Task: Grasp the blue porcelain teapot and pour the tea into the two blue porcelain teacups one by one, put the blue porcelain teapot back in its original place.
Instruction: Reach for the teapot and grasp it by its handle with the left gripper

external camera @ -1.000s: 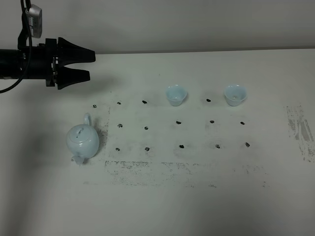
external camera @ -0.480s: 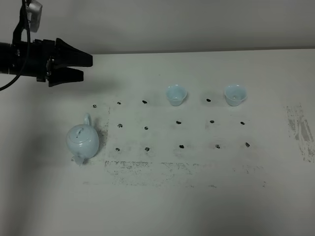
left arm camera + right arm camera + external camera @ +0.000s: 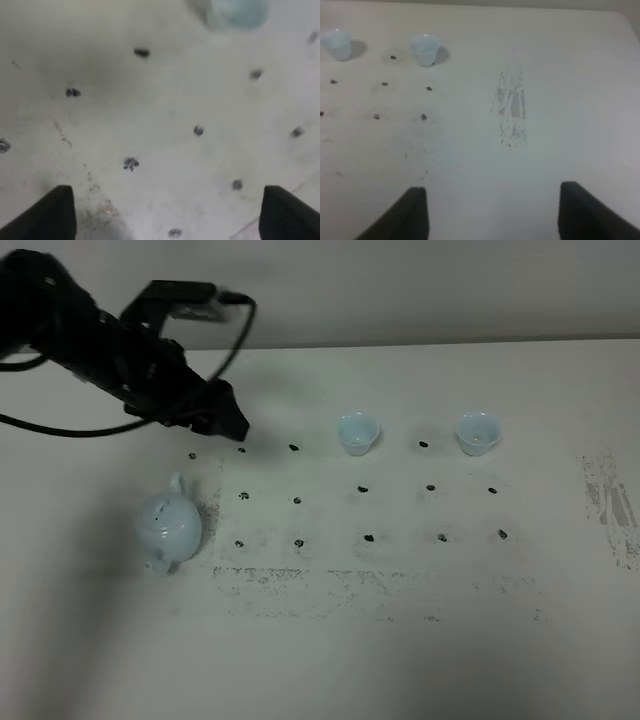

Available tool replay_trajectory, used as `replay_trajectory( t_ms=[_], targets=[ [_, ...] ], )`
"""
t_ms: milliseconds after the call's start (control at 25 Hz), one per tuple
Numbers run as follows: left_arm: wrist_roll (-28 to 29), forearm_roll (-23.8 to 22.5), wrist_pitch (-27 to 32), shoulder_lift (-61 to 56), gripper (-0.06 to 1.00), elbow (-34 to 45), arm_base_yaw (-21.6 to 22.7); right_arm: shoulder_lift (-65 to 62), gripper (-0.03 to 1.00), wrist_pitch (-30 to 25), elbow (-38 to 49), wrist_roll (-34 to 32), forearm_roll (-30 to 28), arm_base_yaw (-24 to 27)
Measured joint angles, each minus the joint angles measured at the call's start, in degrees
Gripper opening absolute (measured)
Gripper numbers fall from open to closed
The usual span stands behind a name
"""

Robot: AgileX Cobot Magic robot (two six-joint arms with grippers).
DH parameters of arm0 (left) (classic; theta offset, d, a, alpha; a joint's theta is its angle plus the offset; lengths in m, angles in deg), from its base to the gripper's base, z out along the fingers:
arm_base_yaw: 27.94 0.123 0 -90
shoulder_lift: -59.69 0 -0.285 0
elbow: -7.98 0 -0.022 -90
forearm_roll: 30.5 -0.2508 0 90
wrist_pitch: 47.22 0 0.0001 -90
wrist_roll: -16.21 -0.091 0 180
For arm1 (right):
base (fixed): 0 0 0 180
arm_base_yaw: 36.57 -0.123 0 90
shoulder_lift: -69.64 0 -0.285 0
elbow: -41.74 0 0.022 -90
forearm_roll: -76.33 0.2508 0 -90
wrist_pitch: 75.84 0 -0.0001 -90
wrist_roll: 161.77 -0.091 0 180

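The blue porcelain teapot [image 3: 168, 528] stands on the white table at the left, lid on, handle toward the back, spout toward the front. The two blue porcelain teacups stand upright at the back: one in the middle [image 3: 357, 432], one to the right [image 3: 477, 432]. My left gripper [image 3: 228, 423] is open and empty, behind and to the right of the teapot, apart from it. In the left wrist view its fingertips [image 3: 62, 200] stand wide apart over the dotted table, with a blurred cup [image 3: 235, 12] ahead. My right gripper [image 3: 490, 205] is open and empty; both cups [image 3: 424, 49] [image 3: 335, 42] lie far ahead of it.
A grid of small black marks [image 3: 365, 487] covers the table's middle. A scuffed grey patch [image 3: 608, 502] lies at the right, and it also shows in the right wrist view [image 3: 512, 110]. A black cable [image 3: 60, 425] trails from the left arm.
My left arm has swung from the far left edge forward and right, and now points down toward the marks behind the teapot. The teapot and cups have not moved.
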Motion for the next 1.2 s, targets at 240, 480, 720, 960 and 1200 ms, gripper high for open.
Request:
replay_trajectory(
  t_ms=[240, 480, 720, 960, 1200],
  targets=[
    [15.2, -29.1, -4.6, 0.0, 0.71, 0.0, -10.8, 0.0, 0.57, 0.0, 0.0, 0.0, 0.0, 0.0],
    [22.5, -46.9, -9.4, 0.1, 0.71, 0.0, -13.6, 0.0, 0.57, 0.0, 0.0, 0.0, 0.0, 0.0],
    [22.7, -54.9, -17.3, 3.4, 0.71, 0.0, -13.6, 0.0, 0.57, 0.0, 0.0, -0.1, 0.0, 0.0],
    [21.8, -55.9, -17.2, 7.4, 0.69, 0.0, -13.6, 0.0, 0.57, 0.0, 0.0, -0.1, 0.0, 0.0],
    [21.8, -55.8, -12.2, 7.8, 0.60, 0.0, -13.5, 0.0, 0.57, 0.0, 0.0, -0.1, 0.0, 0.0]
  ],
)
